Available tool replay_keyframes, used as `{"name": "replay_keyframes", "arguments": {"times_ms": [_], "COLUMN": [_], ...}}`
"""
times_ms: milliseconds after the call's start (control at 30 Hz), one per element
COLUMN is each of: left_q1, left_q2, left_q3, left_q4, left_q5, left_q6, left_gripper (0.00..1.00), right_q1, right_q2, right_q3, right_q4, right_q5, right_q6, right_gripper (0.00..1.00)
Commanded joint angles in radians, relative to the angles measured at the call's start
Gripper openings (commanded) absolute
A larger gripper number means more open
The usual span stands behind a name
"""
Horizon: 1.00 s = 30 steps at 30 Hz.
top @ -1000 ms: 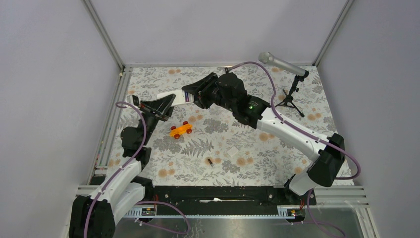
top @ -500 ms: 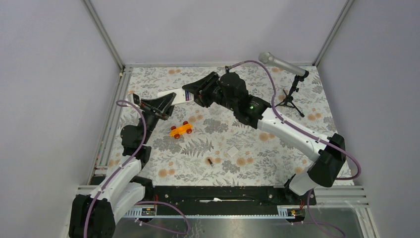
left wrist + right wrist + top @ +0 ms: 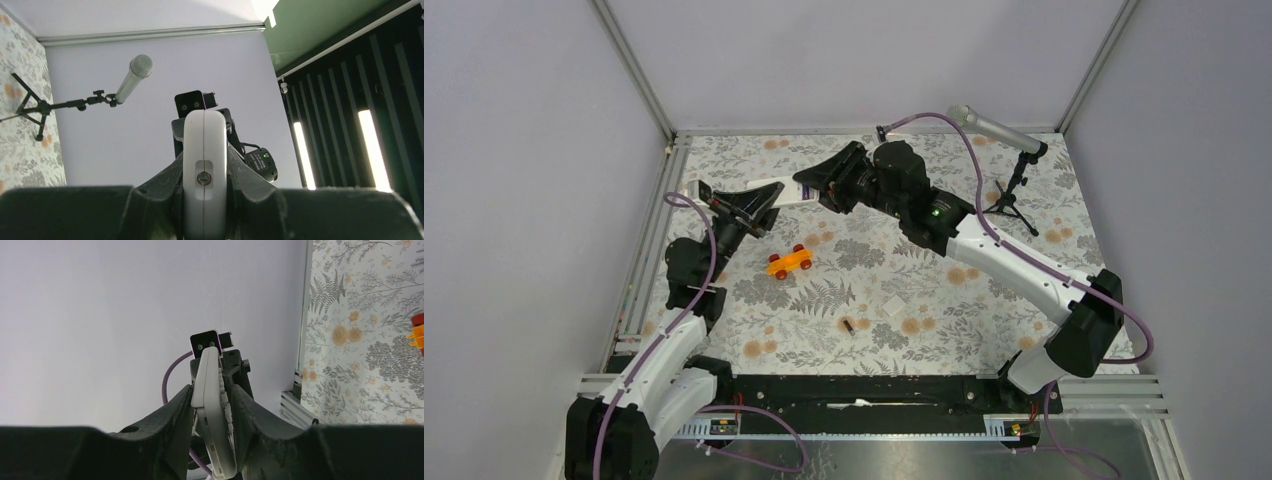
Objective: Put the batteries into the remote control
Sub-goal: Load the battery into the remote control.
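Note:
The white-grey remote control (image 3: 790, 196) hangs in the air over the back left of the table, held at both ends. My left gripper (image 3: 762, 202) is shut on one end; in the left wrist view the remote control (image 3: 204, 140) stands edge-on between the fingers of the left gripper (image 3: 204, 167). My right gripper (image 3: 820, 188) is closed on the other end; there the remote control (image 3: 210, 385) shows its button side to the right, pinched in the right gripper (image 3: 212, 402). One dark battery (image 3: 848, 325) lies on the table near the front.
An orange toy car (image 3: 790, 262) sits on the floral mat below the grippers. A small flat white square (image 3: 894, 305) lies right of the dark battery. A microphone on a tripod (image 3: 1014, 170) stands at the back right. Metal rails line the left and front edges.
Both grippers have hardly moved with the remote between them. The right jaws have narrowed a little on the remote. The objects on the table have not moved.

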Motion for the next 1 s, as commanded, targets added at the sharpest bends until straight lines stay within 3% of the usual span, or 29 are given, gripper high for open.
{"name": "replay_keyframes", "arguments": {"times_ms": [0, 133, 300, 367, 500, 700, 833, 967], "left_q1": [0.016, 0.026, 0.034, 0.035, 0.035, 0.035, 0.035, 0.035], "left_q2": [-0.030, -0.057, -0.074, -0.070, -0.073, -0.102, -0.112, -0.115], "left_q3": [0.066, 0.048, 0.054, 0.052, 0.042, 0.035, 0.028, 0.027], "left_q4": [0.061, 0.080, 0.072, 0.078, 0.069, -0.005, -0.034, -0.057], "left_q5": [-0.053, -0.097, -0.098, -0.090, -0.074, -0.067, -0.059, -0.049], "left_q6": [-0.120, -0.173, -0.177, -0.179, -0.154, -0.081, -0.057, -0.027], "left_gripper": [0.00, 0.00, 0.00, 0.00, 0.00, 0.00, 0.00, 0.00], "right_q1": [0.014, 0.014, 0.014, 0.014, 0.014, 0.006, 0.004, -0.002], "right_q2": [-0.025, -0.056, -0.060, -0.052, -0.025, -0.001, -0.015, -0.028], "right_q3": [0.007, -0.041, -0.046, -0.036, -0.006, 0.028, 0.019, 0.024], "right_q4": [-0.114, -0.082, -0.066, -0.060, -0.039, 0.004, 0.071, 0.102], "right_q5": [-0.070, -0.049, -0.045, -0.058, -0.101, -0.141, -0.138, -0.136], "right_q6": [-0.092, -0.121, -0.138, -0.140, -0.147, -0.145, -0.155, -0.178], "right_gripper": [0.39, 0.39, 0.29, 0.29, 0.52, 0.68, 0.86, 0.92]}}
